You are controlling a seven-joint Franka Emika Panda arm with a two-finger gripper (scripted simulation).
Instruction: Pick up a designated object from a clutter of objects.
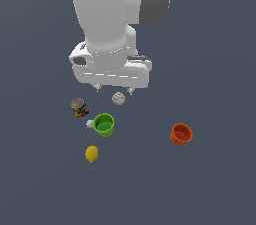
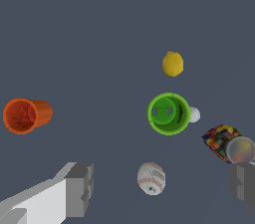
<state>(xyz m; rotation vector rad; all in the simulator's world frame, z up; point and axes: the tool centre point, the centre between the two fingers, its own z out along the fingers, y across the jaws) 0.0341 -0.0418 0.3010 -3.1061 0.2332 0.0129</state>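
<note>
Hovering above the clutter, the gripper (image 1: 114, 89) hangs wide open and holds nothing. The baseball (image 1: 118, 98) lies just under it, the labelled can (image 1: 79, 107) to the exterior view's left. Next come the green cup (image 1: 104, 124) with a tiny white ball (image 1: 90, 124) beside it. Farthest lies the lemon (image 1: 91, 153), apart; the orange cup (image 1: 181, 134) sits well off.

Cup (image 1: 104, 124) stands mid-desk, a tiny ball (image 1: 89, 124) touching its side toward the exterior view's left. Can (image 1: 79, 107) and baseball (image 1: 118, 98) lie behind it, lemon (image 1: 91, 153) in front, second cup (image 1: 181, 134) well apart toward the right.
</note>
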